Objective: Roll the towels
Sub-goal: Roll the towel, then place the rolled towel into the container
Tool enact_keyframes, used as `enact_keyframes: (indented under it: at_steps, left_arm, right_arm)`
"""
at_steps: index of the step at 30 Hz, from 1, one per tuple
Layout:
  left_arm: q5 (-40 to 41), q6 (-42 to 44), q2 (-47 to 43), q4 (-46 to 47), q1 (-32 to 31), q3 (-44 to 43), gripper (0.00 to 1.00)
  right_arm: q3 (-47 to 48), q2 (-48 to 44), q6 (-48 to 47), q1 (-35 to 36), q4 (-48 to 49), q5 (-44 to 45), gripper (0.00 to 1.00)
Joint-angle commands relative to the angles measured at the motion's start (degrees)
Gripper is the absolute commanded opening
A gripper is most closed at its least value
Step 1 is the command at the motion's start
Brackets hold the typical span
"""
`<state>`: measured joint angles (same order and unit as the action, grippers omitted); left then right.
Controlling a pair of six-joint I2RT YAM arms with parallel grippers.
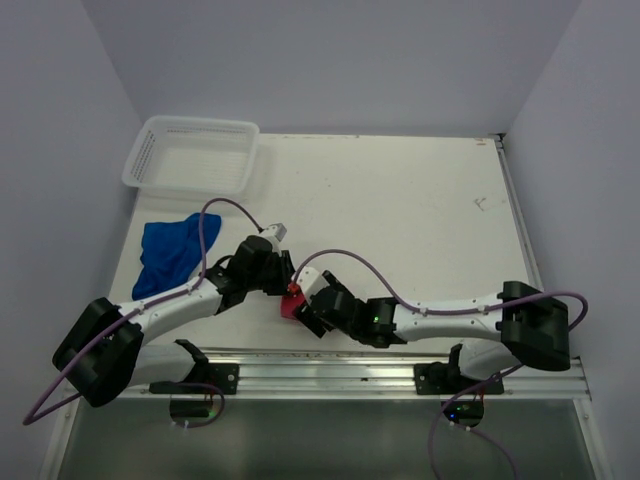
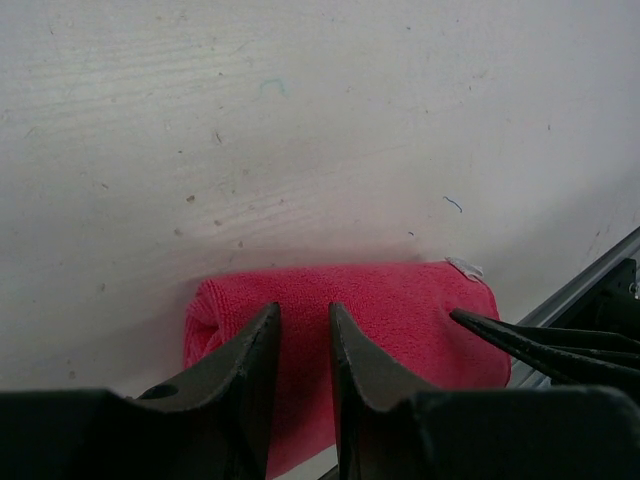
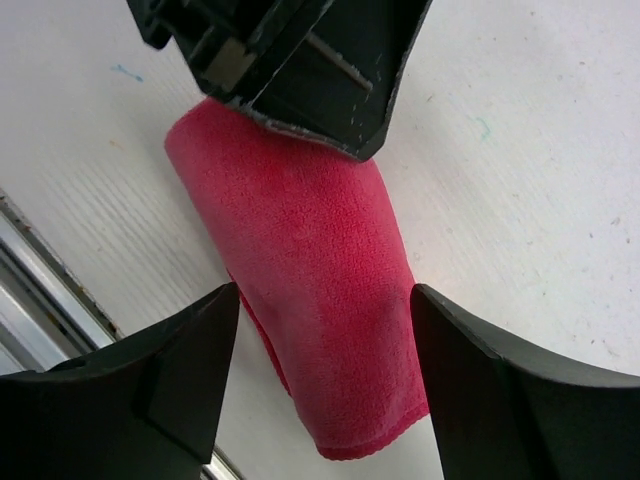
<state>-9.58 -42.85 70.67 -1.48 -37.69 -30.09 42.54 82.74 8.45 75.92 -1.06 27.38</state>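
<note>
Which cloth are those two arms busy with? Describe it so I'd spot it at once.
On the white table, go to the middle of its near edge. Under the left claw and right claw lies the pink-red towel, folded into a short strip; the blue towel, by the white basket, lies crumpled.

Folded towel (image 1: 292,306) near table (image 1: 420,220) front edge, crumpled towel (image 1: 168,255) to its left, basket (image 1: 200,121) behind.
</note>
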Motion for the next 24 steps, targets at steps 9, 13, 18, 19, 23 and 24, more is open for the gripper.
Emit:
enact_keyframes:
  at_steps: [9,13,18,19,23,24]
  left_arm:
    - [0.3,0.7,-0.9,0.4,-0.5,1.5,0.30]
    - [0.3,0.7,-1.1,0.5,-0.5,1.5,0.30]
    - [0.3,0.7,-1.2,0.5,-0.5,1.7,0.30]
    - [0.3,0.8,-1.2,0.5,-0.5,1.8,0.30]
    - [0.3,0.8,-1.2,0.5,-0.5,1.7,0.30]
    - [0.4,0.8,-1.2,0.5,-0.5,1.8,0.30]
  right_arm:
    - [2.9,-5.3,3.1,-14.7,-3.4,-31.6,0.80]
    - [2.8,-2.9,4.9,-20.4,-2.8,-41.8,0.80]
    - [1.8,0.4,7.5,-26.7,0.7,-51.8,0.81]
    - [1.7,1.4,7.9,-27.4,0.7,-52.8,0.81]
    - [2.0,4.3,6.9,-29.9,0.7,-57.8,0.84]
    - [2.1,4.9,6.5,-30.0,0.6,-58.3,0.84]
